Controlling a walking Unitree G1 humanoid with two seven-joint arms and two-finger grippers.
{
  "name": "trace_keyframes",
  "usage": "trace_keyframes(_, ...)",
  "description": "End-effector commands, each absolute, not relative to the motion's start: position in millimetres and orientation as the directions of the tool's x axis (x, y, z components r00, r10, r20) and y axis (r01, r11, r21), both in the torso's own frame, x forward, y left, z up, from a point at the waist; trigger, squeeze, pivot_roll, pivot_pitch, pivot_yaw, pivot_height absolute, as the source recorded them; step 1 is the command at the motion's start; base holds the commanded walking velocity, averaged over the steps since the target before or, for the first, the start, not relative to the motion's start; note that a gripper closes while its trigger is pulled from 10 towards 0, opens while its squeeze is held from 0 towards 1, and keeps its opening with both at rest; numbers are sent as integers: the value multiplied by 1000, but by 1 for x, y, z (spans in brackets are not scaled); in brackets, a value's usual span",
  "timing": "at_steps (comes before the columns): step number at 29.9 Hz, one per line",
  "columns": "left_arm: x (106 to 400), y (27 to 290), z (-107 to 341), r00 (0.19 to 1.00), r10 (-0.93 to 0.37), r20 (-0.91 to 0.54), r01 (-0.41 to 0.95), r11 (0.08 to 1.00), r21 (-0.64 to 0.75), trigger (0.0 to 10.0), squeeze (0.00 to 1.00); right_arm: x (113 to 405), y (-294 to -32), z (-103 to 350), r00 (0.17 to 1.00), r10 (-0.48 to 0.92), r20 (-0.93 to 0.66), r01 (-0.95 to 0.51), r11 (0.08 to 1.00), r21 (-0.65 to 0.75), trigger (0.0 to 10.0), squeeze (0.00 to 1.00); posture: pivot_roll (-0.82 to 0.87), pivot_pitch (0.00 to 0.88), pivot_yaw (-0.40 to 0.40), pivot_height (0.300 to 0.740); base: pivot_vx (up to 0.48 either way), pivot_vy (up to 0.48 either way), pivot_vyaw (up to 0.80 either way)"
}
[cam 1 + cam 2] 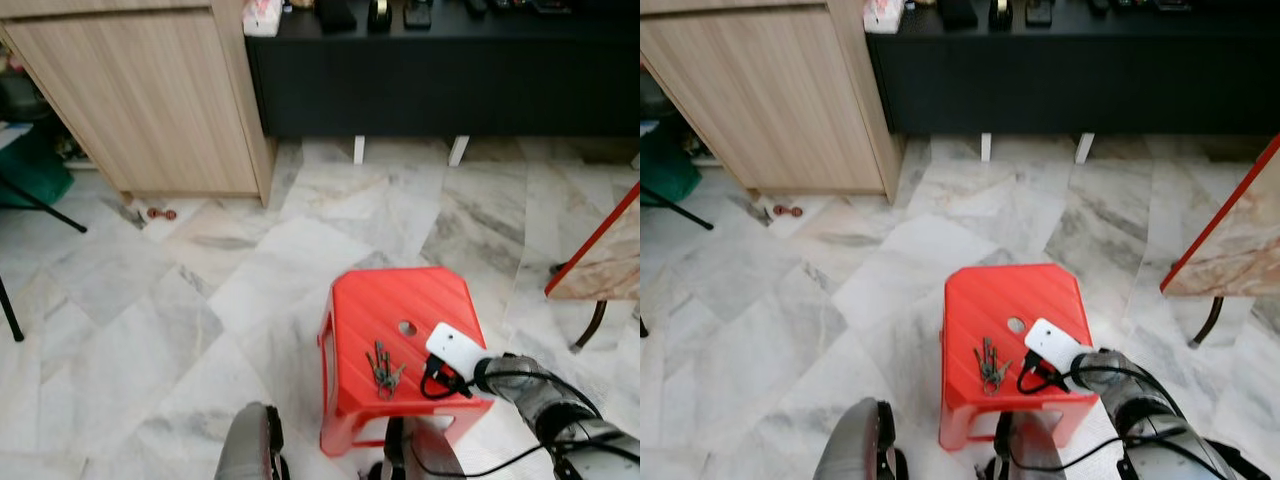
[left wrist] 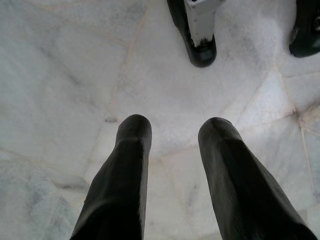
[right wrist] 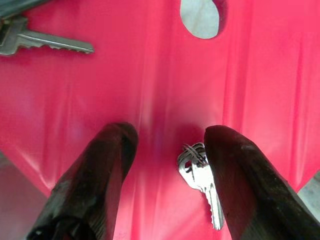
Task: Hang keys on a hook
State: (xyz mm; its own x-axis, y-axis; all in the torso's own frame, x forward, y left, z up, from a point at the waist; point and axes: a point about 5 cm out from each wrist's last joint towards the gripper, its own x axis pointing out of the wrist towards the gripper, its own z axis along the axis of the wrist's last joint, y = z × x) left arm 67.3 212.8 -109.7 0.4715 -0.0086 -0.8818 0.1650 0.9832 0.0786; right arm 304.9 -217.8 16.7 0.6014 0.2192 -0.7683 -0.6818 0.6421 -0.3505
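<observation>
Right wrist view is showing the right claw spread wide over the red plastic stool, holding nothing; a small silver key on a wire ring is lying between its fingers, just inside one of them, blade pointing back toward the wrist. From the head views, the bunch of grey metal keys is resting near the stool's front edge, left of the seat's round hole, long axis running front to back, with the right claw just beside it to the right. The left claw is hanging apart-fingered over the marble floor, farther away. No readable writing or brand is showing.
</observation>
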Motion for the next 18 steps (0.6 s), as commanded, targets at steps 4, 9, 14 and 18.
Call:
trace_keyframes(4, 55, 214, -111, 453, -4, -891, 165, 983, 79, 10000, 0, 310, -219, 21, 635, 187, -750, -648, 656, -386, 10000, 0, 109, 250, 2, 610, 0, 0, 0)
trace_keyframes(9, 55, 214, -111, 449, -2, -893, 164, 983, 80, 10000, 0, 318, -222, 30, 686, 153, -712, -596, 680, -428, 10000, 0, 108, 232, 3, 610, 0, 0, 0)
trace_keyframes(14, 56, 215, -111, 448, -1, -894, 166, 983, 82, 10000, 0, 319, -226, 32, 683, 137, -718, -590, 683, -431, 10000, 0, 108, 228, 6, 610, 0, 0, 0)
trace_keyframes(18, 57, 216, -111, 449, -4, -894, 169, 982, 81, 10000, 0, 317, -227, 30, 669, 138, -731, -600, 681, -420, 10000, 0, 105, 225, 9, 610, 0, 0, 0)
